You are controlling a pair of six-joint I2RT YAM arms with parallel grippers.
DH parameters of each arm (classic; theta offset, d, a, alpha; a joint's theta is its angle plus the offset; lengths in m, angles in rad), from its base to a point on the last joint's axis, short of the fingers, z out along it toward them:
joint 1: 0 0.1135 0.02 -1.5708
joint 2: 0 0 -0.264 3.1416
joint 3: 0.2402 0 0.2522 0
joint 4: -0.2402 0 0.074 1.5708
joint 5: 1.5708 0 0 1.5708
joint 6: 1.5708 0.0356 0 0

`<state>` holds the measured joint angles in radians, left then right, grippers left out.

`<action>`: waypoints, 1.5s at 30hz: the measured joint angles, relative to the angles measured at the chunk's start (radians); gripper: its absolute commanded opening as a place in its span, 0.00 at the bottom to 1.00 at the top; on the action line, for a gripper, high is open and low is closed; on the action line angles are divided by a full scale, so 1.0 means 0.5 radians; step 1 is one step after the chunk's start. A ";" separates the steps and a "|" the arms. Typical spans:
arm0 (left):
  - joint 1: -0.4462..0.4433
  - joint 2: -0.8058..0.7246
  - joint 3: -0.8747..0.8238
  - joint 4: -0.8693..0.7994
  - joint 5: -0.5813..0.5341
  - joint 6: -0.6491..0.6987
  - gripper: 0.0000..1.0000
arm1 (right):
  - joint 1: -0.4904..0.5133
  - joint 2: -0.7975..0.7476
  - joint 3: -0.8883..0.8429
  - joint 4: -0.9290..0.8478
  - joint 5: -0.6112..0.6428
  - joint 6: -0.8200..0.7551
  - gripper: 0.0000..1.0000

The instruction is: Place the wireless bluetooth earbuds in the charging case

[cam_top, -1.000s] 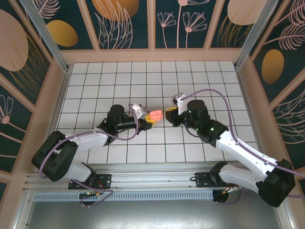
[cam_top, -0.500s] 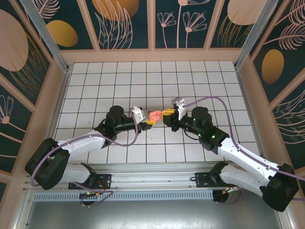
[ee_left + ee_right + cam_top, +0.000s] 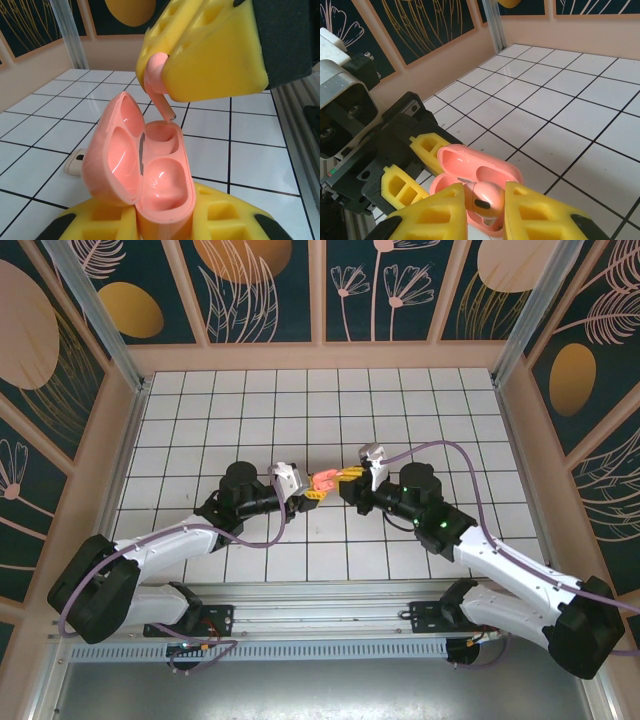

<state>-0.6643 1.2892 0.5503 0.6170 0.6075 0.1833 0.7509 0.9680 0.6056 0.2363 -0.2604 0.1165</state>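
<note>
Left wrist | charging case (image 3: pixel 165 186) open | earbud (image 3: pixel 159 95) stem over its upper well

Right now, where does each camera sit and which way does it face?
Top external: above and behind, looking down at the table; both arms, left end effector and right end effector close together.
Left wrist: on left arm, facing the open charging case between its own fingers.
Right wrist: on right arm, facing its held earbud.
Wrist views share case and earbud.

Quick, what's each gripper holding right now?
Left gripper: shut on the open salmon-pink rounded charging case.
Right gripper: shut on a small pale pink earbud.
</note>
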 measured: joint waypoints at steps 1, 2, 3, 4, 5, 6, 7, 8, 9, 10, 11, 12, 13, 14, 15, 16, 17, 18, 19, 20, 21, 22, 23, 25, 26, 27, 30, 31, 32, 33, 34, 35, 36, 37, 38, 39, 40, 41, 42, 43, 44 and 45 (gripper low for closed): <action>0.000 0.000 0.000 0.000 0.000 -0.005 0.20 | 0.001 0.002 0.000 0.000 0.000 -0.001 0.19; 0.000 0.000 0.000 0.001 0.000 -0.011 0.20 | 0.002 0.005 0.000 -0.001 0.000 -0.001 0.19; 0.000 0.000 0.000 0.001 0.000 -0.021 0.20 | 0.004 0.008 0.000 -0.001 0.001 -0.002 0.19; 0.000 0.000 0.000 0.000 0.001 -0.026 0.20 | 0.006 0.011 0.000 -0.001 0.002 -0.008 0.19; 0.000 0.000 0.000 0.001 0.001 -0.034 0.20 | 0.006 0.015 0.000 0.000 0.002 -0.009 0.19; 0.000 0.000 0.002 0.001 0.001 -0.040 0.20 | 0.007 0.020 0.000 0.000 0.002 -0.009 0.19; 0.000 0.000 0.003 0.001 0.001 -0.047 0.20 | 0.008 0.025 0.000 0.001 0.002 -0.009 0.19; 0.000 0.000 0.004 0.002 0.001 -0.056 0.20 | 0.008 0.031 -0.001 0.001 0.002 -0.009 0.19; 0.000 0.000 0.006 0.002 0.001 -0.062 0.21 | 0.008 0.038 -0.002 0.002 0.002 -0.009 0.19; 0.000 0.000 0.007 0.001 0.003 -0.069 0.21 | 0.009 0.043 -0.005 0.003 0.006 -0.010 0.19; 0.000 0.000 0.007 0.000 0.008 -0.075 0.21 | 0.009 0.049 -0.005 0.007 0.010 -0.013 0.19; 0.000 0.000 0.007 0.000 0.008 -0.080 0.21 | 0.009 0.052 -0.007 0.007 0.014 -0.014 0.19; 0.000 0.000 0.007 0.000 0.009 -0.088 0.21 | 0.010 0.053 -0.010 0.008 0.018 -0.015 0.19; 0.000 0.000 0.007 0.001 0.009 -0.097 0.21 | 0.010 0.053 -0.013 0.008 0.028 -0.015 0.19; 0.000 0.000 0.008 0.005 0.010 -0.108 0.21 | 0.011 0.053 -0.014 0.001 0.036 -0.017 0.19; 0.000 0.000 0.011 0.005 0.010 -0.116 0.21 | 0.015 0.055 -0.014 0.001 0.047 -0.023 0.19; 0.000 0.000 0.011 0.006 0.011 -0.123 0.21 | 0.021 0.055 -0.014 0.001 0.054 -0.030 0.19; 0.000 0.000 0.013 0.006 0.014 -0.130 0.21 | 0.021 0.055 -0.014 0.000 0.056 -0.037 0.19; 0.000 0.000 0.014 0.006 0.015 -0.137 0.21 | 0.023 0.055 -0.014 -0.001 0.061 -0.047 0.20; 0.000 0.000 0.014 0.006 0.015 -0.145 0.21 | 0.024 0.055 -0.014 -0.002 0.062 -0.053 0.20; 0.000 0.000 0.014 0.007 0.016 -0.150 0.21 | 0.027 0.055 -0.014 -0.002 0.063 -0.063 0.20; 0.000 0.000 0.014 0.006 0.016 -0.153 0.21 | 0.030 0.055 -0.014 -0.004 0.064 -0.067 0.21; 0.000 0.000 0.014 0.006 0.017 -0.155 0.21 | 0.030 0.055 -0.014 -0.008 0.063 -0.068 0.21; 0.000 0.000 0.014 0.005 0.017 -0.163 0.21 | 0.030 0.054 -0.014 -0.011 0.060 -0.069 0.26; 0.000 0.000 0.014 0.006 0.018 -0.166 0.21 | 0.030 0.052 -0.014 -0.013 0.057 -0.072 0.30; 0.000 0.000 0.016 0.006 0.020 -0.167 0.21 | 0.031 0.050 -0.014 -0.014 0.049 -0.078 0.35; -0.002 0.000 0.031 0.005 0.018 -0.167 0.21 | 0.034 0.032 -0.013 -0.014 0.029 -0.071 0.45; -0.002 0.000 0.037 0.006 0.017 -0.167 0.21 | 0.034 0.023 -0.012 -0.014 0.026 -0.066 0.47; -0.004 0.000 0.040 0.008 0.016 -0.168 0.21 | 0.034 0.010 -0.012 -0.016 0.017 -0.066 0.49; -0.004 0.000 0.042 0.015 0.016 -0.167 0.21 | 0.034 -0.001 -0.012 -0.018 0.008 -0.062 0.50; -0.004 0.000 0.045 0.018 0.015 -0.168 0.21 | 0.034 -0.011 -0.011 -0.019 -0.003 -0.060 0.51; -0.004 0.000 0.048 0.021 0.015 -0.168 0.21 | 0.034 -0.021 -0.008 -0.024 -0.013 -0.059 0.52; -0.004 0.002 0.049 0.029 0.015 -0.168 0.21 | 0.034 -0.033 -0.002 -0.032 -0.027 -0.057 0.53; -0.004 0.005 0.050 0.034 0.015 -0.168 0.21 | 0.033 -0.042 0.006 -0.034 -0.044 -0.053 0.54; -0.004 0.009 0.050 0.040 0.015 -0.169 0.21 | 0.033 -0.052 0.016 -0.036 -0.059 -0.049 0.54; -0.004 0.018 0.050 0.049 0.016 -0.173 0.21 | 0.031 -0.066 0.027 -0.036 -0.072 -0.041 0.55; -0.004 0.027 0.050 0.056 0.017 -0.177 0.21 | 0.029 -0.081 0.035 -0.036 -0.082 -0.027 0.56; -0.004 0.035 0.050 0.060 0.017 -0.183 0.21 | 0.021 -0.100 0.045 -0.037 -0.104 -0.011 0.58; -0.004 0.043 0.050 0.060 0.018 -0.188 0.21 | 0.012 -0.117 0.053 -0.036 -0.121 0.003 0.58; -0.004 0.047 0.050 0.060 0.018 -0.192 0.21 | -0.003 -0.133 0.060 -0.035 -0.140 0.022 0.58; -0.004 0.051 0.050 0.060 0.021 -0.198 0.21 | -0.024 -0.147 0.063 -0.034 -0.164 0.043 0.58; -0.004 0.053 0.050 0.060 0.023 -0.199 0.21 | -0.048 -0.156 0.067 -0.034 -0.185 0.059 0.58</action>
<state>-0.6662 1.3155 0.5755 0.6472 0.6189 0.0837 0.7269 0.8898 0.6392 0.2195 -0.3531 0.1459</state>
